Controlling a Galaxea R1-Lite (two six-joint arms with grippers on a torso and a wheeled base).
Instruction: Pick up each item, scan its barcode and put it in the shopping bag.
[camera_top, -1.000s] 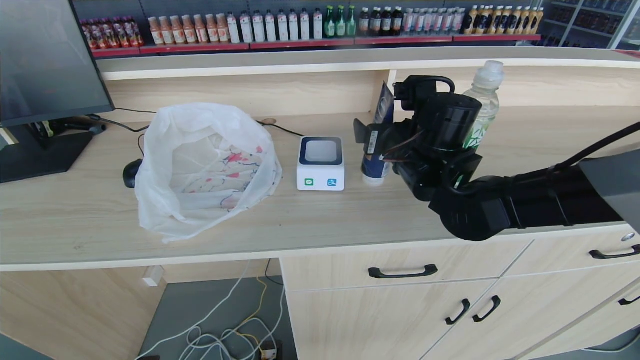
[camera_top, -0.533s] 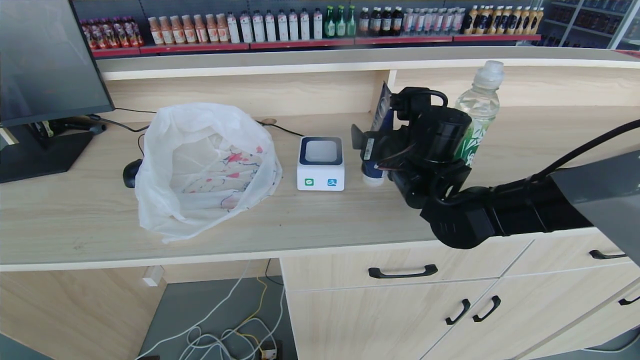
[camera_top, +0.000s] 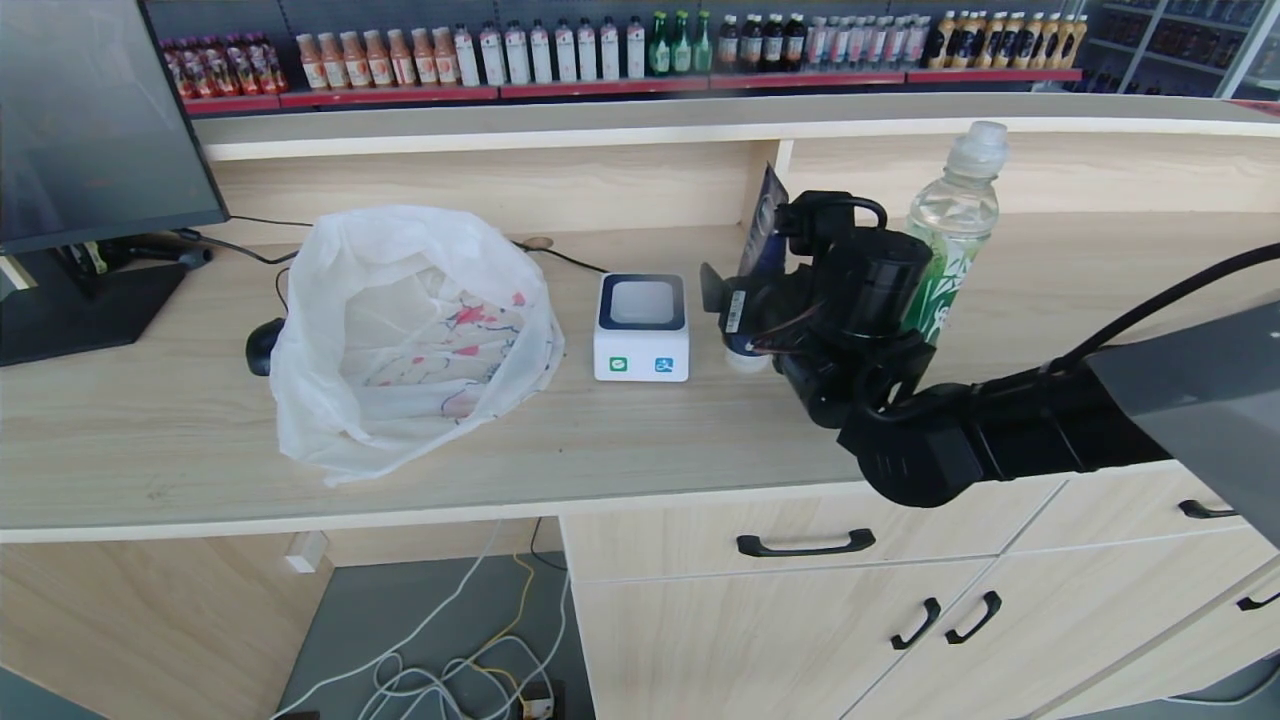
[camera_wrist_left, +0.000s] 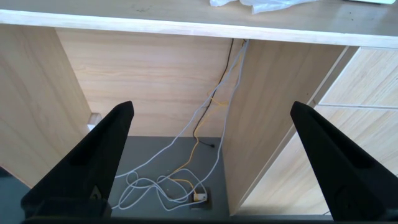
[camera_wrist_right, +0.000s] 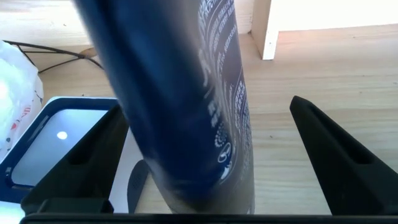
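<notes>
Right arm had shifted left toward the scanner (camera_top: 641, 326), uncovering more of the green-label bottle (camera_top: 950, 230) behind it. Right gripper (camera_wrist_right: 205, 155) sat wide open astride the dark blue tube (camera_top: 762, 225), so a grasp looked close. White shopping bag (camera_top: 310, 380) stood open left of the scanner, no item clear inside. Bottle was capped, clear liquid in it. Tube stood cap-down on the counter (camera_top: 150, 450), just right of the scanner. Left gripper (camera_wrist_left: 208, 155) hung wide open in front of the counter.

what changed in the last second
The right gripper, open, slid a little toward the scanner; its fingers stand either side of the upright blue tube, and more of the bottle behind shows. Nothing was grasped or released. Tube, bottle, scanner and shopping bag stayed put.
</notes>
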